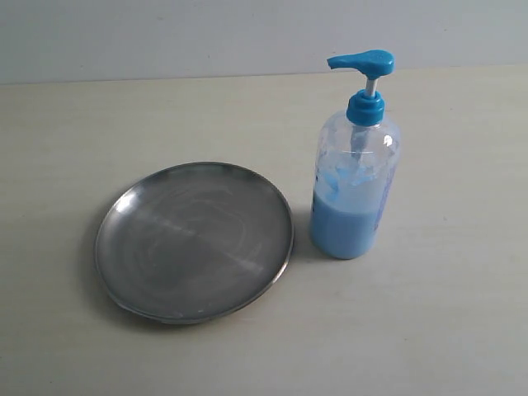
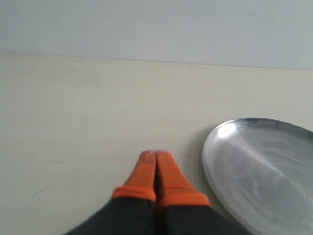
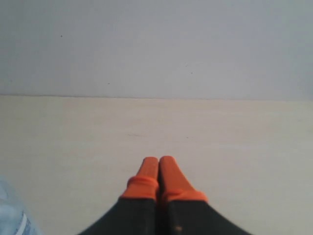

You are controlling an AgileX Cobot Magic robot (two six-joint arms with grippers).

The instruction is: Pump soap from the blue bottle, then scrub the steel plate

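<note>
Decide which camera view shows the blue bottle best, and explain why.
The exterior view: the blue bottle stands whole, from pump head to base, beside the steel plate. The right wrist view catches only a blurred pale sliver of it at the frame's edge; the left wrist view shows none of it.

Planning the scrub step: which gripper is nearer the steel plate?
Left. The left gripper, shut, is held well above the table, back from the steel plate. The right gripper, shut, has no plate in its view, only the blue bottle.
</note>
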